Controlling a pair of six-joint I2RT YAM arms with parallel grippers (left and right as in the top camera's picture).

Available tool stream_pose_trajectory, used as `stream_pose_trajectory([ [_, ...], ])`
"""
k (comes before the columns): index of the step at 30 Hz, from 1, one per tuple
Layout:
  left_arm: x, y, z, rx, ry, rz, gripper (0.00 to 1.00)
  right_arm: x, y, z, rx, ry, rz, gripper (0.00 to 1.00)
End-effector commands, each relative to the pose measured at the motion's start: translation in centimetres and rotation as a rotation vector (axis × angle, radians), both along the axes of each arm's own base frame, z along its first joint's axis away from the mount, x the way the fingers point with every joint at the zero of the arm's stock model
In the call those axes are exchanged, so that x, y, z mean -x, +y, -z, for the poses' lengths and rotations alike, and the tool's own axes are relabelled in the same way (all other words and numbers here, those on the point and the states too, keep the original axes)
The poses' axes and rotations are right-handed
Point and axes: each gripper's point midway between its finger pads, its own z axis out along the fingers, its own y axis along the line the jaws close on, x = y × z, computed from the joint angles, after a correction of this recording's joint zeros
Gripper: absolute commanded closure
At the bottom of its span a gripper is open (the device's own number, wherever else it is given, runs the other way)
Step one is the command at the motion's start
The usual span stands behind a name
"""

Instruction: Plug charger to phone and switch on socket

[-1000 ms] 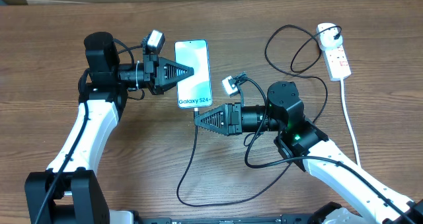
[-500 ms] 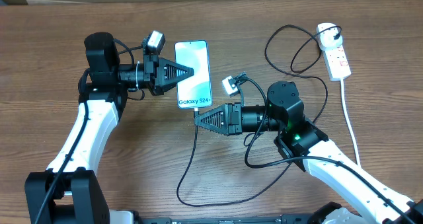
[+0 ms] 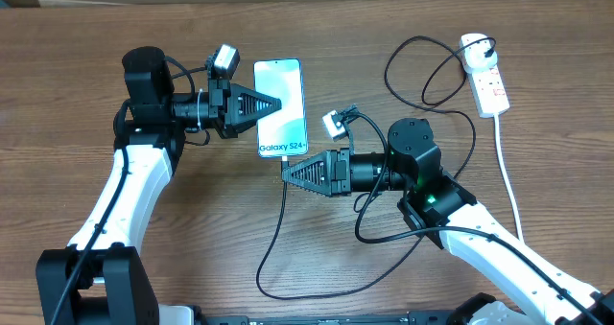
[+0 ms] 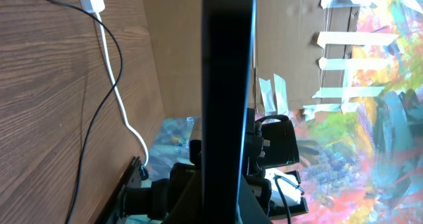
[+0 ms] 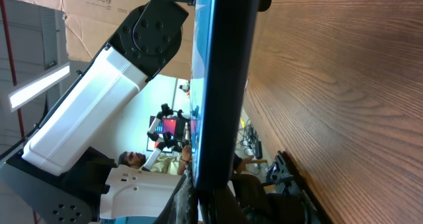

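The phone [image 3: 290,83] has a light-blue screen facing up and sits between the two arms. My left gripper [image 3: 278,102] is shut on its left long edge; in the left wrist view the phone [image 4: 228,85] runs edge-on up from the gripper [image 4: 225,207]. The charger [image 3: 273,239] is a thin black cable that meets the phone's near end. There my right gripper [image 3: 288,168] is shut on the connector. The right wrist view shows the phone [image 5: 221,85] edge-on above the gripper [image 5: 206,204]; how deep the tip sits is hidden. The white socket [image 3: 487,74] lies at the far right.
The black cable loops near the front edge [image 3: 269,289] and coils left of the socket, ending in a plug [image 3: 477,47] at its far end. The socket's thick white cord [image 3: 508,176] trails toward the front right. The wooden table [image 3: 432,18] is bare elsewhere.
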Motion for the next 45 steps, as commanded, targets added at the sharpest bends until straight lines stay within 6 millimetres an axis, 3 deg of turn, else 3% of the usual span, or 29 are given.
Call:
stream_pose_trajectory([
  [1,0.6,0.1,-1.5,0.011,-0.058,0.027,0.96,-0.2,0.0,-0.3,-0.005,-0.001,0.008,0.96],
  [30,1.0,-0.3,-1.6,0.016,-0.058,0.052,0.96,-0.4,0.0,-0.8,-0.025,0.02,0.02,0.96],
  [45,1.1,-0.5,-1.6,0.016,-0.059,0.057,0.96,-0.8,0.3,0.3,-0.007,0.056,0.021,0.96],
])
